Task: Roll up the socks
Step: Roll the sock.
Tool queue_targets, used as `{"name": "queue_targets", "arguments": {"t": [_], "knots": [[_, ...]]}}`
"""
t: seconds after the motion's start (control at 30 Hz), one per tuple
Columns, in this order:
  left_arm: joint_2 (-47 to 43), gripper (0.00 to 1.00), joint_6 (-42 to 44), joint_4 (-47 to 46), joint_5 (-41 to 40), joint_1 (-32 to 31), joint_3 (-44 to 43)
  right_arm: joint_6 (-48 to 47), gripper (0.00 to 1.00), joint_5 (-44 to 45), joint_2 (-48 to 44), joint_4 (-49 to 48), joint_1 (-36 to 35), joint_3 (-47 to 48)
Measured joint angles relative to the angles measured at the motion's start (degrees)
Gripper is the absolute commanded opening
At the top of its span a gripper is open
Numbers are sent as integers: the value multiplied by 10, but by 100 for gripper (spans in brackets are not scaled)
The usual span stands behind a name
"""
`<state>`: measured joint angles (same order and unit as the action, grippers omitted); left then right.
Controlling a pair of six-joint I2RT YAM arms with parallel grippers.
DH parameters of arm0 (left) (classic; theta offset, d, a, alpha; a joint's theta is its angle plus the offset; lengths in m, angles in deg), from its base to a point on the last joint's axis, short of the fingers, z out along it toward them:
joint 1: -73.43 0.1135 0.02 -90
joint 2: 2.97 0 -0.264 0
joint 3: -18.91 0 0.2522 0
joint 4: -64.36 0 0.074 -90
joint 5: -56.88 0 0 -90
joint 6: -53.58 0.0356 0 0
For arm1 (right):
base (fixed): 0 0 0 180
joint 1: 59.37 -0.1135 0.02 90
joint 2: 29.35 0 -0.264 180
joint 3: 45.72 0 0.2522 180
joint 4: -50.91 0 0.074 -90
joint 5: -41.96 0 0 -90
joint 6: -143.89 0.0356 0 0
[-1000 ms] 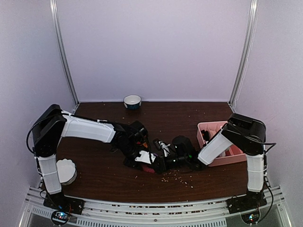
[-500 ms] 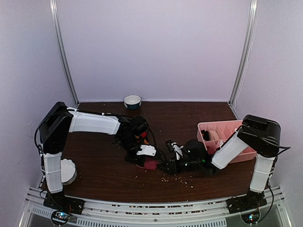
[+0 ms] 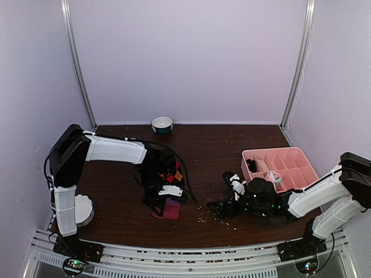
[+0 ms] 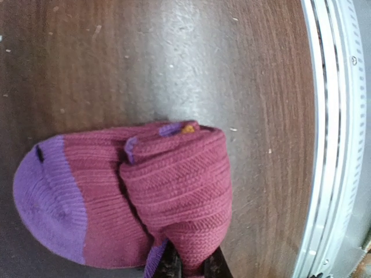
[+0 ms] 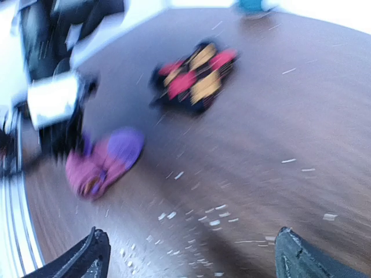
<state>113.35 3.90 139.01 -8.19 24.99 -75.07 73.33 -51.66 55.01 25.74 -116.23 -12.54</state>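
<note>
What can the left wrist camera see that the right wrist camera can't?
Only the left wrist view: the purple-magenta sock with its ribbed knit and fold sharp and close. Only the right wrist view: the argyle sock, scattered crumbs, and the right gripper open wide. Both: the purple-magenta sock, the left gripper at it, and the brown table.

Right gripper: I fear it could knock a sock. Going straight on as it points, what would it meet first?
Probably the table just ahead; farther along, the argyle sock lies nearest that line, though blur leaves depth unclear.
</note>
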Motion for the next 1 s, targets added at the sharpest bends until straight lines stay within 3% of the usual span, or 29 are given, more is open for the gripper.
{"name": "queue_targets", "arguments": {"t": [0.13, 0.23, 0.3, 0.57, 0.77, 1.0], "knots": [[27, 0, -9, 32, 12, -5, -26, 46, 99, 71, -57, -66, 6, -68], [51, 0, -12, 57, 26, -5, -52, 53, 100, 64, -54, -97, 14, -99], [67, 0, -12, 76, 35, -5, -71, 44, 95, 53, -40, -86, 9, -89], [133, 0, -10, 149, 106, 8, -138, -28, 81, 66, -39, -80, -99, -89], [195, 0, -8, 209, 176, 51, -183, -143, 78, 74, 34, -33, -188, 9], [203, 0, -20, 218, 185, 60, -189, -261, 67, 60, 158, -5, -198, 153]]}}
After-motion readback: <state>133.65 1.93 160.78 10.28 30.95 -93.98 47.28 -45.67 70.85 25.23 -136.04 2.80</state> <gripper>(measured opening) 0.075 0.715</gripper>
